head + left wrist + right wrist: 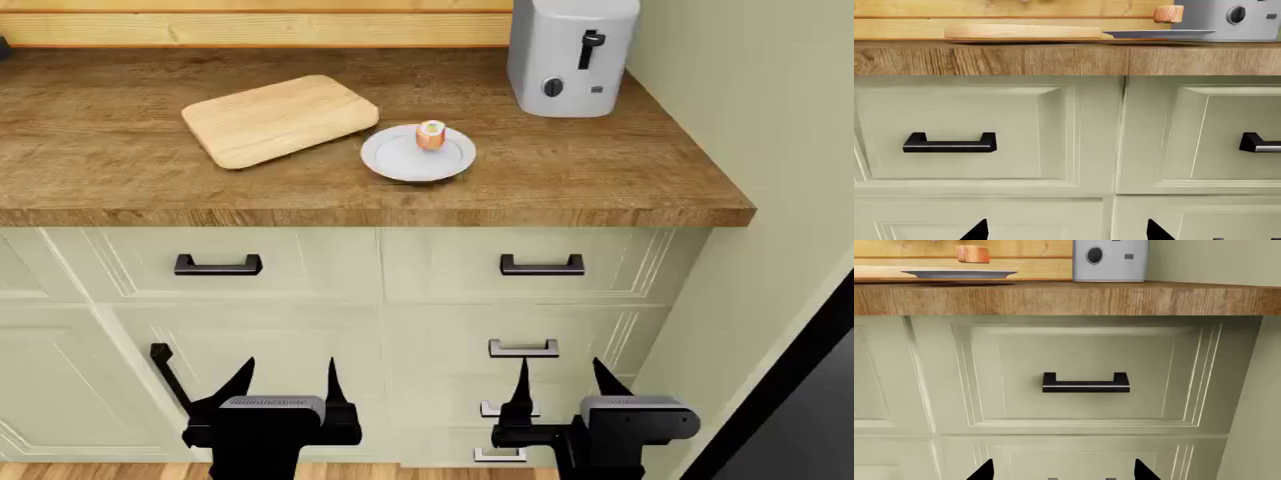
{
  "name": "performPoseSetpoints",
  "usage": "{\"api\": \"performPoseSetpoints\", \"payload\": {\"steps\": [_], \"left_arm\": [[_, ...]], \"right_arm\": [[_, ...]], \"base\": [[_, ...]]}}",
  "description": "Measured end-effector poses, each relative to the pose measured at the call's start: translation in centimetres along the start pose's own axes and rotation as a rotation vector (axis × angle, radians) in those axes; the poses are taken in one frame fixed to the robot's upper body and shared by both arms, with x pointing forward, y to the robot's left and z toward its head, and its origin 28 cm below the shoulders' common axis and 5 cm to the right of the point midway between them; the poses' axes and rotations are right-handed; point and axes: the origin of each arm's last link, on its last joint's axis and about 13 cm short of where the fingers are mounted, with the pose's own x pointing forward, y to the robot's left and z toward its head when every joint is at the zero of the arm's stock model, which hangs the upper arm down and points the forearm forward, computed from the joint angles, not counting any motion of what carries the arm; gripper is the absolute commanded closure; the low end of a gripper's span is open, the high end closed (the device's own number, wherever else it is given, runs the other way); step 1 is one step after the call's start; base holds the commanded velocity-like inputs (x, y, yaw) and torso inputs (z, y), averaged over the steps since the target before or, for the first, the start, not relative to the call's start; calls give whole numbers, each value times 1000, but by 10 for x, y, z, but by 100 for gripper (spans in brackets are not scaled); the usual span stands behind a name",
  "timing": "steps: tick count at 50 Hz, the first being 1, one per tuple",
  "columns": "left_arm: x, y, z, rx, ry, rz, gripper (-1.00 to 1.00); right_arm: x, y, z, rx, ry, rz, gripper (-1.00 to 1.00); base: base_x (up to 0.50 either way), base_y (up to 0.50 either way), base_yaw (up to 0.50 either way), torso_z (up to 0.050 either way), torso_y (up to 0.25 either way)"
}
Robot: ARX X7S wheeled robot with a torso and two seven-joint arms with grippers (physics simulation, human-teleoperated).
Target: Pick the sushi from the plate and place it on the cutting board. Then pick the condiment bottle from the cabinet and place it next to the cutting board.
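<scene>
On the wooden desk (120,175), the sushi (431,134) stands upright on the plate (400,160), a little toward the far side of it. The plate is white and round, and it lies just beside the right corner of the cutting board (278,119), very near it or touching; I cannot tell which. The cutting board lies flat and is turned at an angle to the desk edge. A grey toaster (571,55) stands behind the plate, to the right, near the wall.

Both arms are low, in front of the pale green drawers (280,262), well below the desk top and well apart from the task things. The left gripper (286,383) has its fingers spread and holds nothing. The right gripper (562,382) is also spread and holds nothing. Black handles (218,265) are on the upper drawers.

From the left wrist view, the board and the plate show edge-on above the desk front, with the sushi on the plate. From the right wrist view, the plate, the sushi and the toaster show the same way. The condiment bottle is not seen in any view.
</scene>
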Motion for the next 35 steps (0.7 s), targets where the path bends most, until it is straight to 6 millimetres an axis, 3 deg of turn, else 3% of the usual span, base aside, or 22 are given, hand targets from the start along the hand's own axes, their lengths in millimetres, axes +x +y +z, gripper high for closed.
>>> {"api": "performPoseSetpoints", "payload": {"steps": [7, 15, 29, 35], "left_arm": [[-3, 2, 1, -9, -12, 6, -100], [-7, 7, 13, -46, -49, 12, -100], [20, 17, 106, -89, -279, 78, -100], [22, 20, 138, -69, -378, 103, -100]], "right_arm": [[0, 2, 1, 10, -1, 8, -100], [-1, 3, 13, 34, -21, 14, -100], [14, 3, 125, 88, -274, 29, -100], [8, 7, 156, 95, -346, 66, -100]], "base": [[0, 0, 0, 0, 0], [0, 0, 0, 48, 0], [0, 0, 0, 50, 0], [0, 10, 0, 50, 0]]}}
